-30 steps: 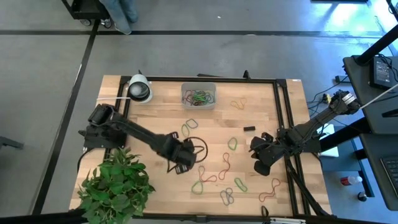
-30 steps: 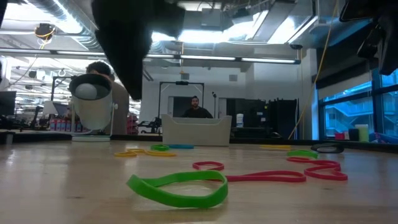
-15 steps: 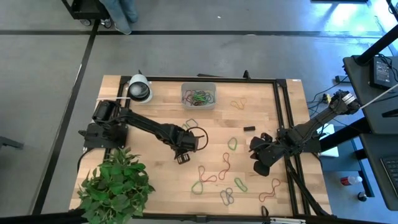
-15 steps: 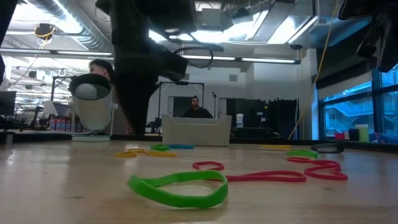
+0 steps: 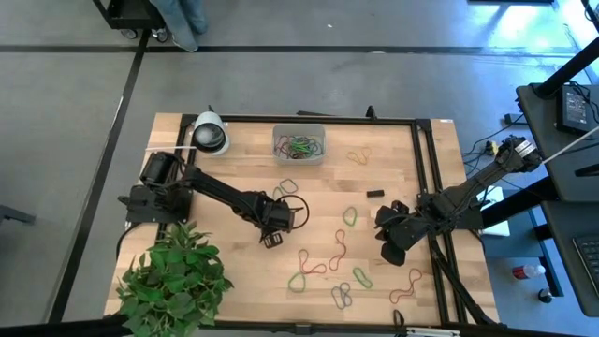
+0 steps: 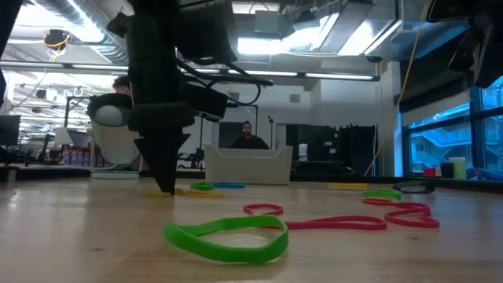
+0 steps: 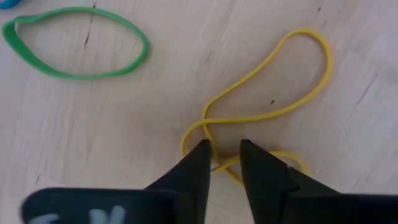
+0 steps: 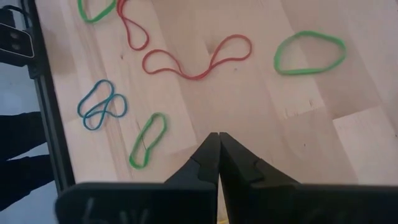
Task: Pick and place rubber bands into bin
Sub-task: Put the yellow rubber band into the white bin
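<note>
Tabletop: left gripper [image 7: 222,163] jaws straddle yellow band [image 7: 267,99].

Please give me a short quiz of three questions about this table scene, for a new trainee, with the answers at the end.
1. True or false: the right gripper is shut and holds nothing.
2. The left gripper is down at the table with a band between its fingertips. Which colour is this band? A green, B yellow, C blue.
3. Is the bin empty?

Key:
1. True.
2. B.
3. No, several rubber bands lie in it.
</note>
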